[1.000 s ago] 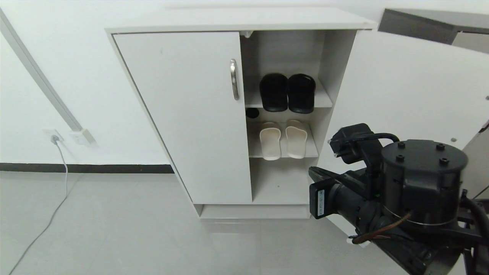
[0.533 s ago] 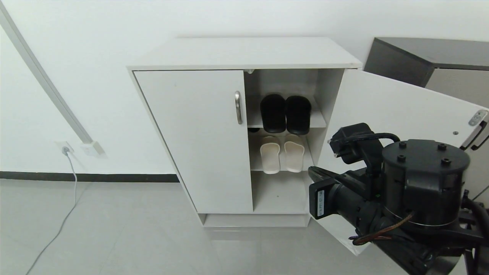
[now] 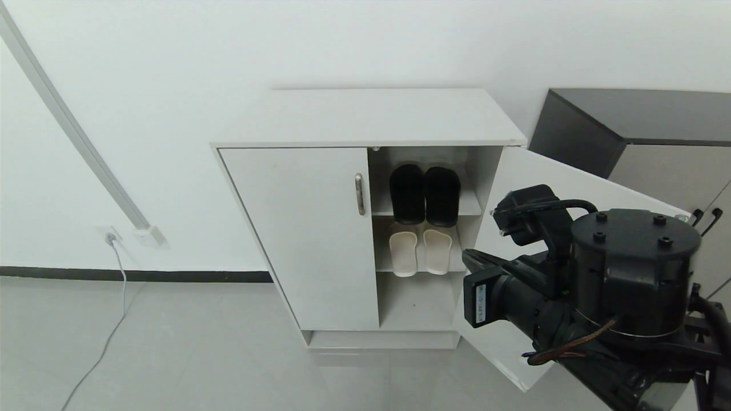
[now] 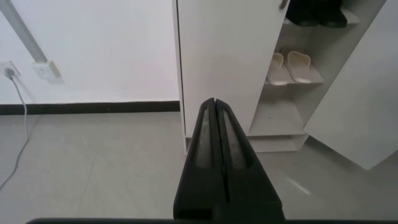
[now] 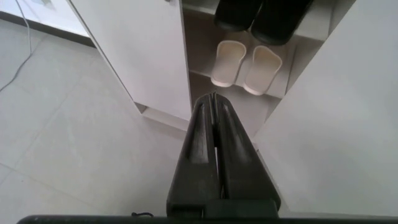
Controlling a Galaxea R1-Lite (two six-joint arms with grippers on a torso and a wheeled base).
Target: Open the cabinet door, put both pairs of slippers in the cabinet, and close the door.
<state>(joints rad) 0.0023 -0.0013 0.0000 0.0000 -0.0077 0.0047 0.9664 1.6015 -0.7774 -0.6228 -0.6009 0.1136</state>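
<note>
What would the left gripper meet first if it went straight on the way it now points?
Most likely the cabinet's closed left door: the shut left gripper aims at its lower part. Depth is unclear, so the floor might come first.

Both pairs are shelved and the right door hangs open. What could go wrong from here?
1. The right gripper is shut and sits low before the open door; a push may glance off the panel and leave it ajar.
2. The cream slippers lie near the front edge of their shelf, so the closing door might catch them.
</note>
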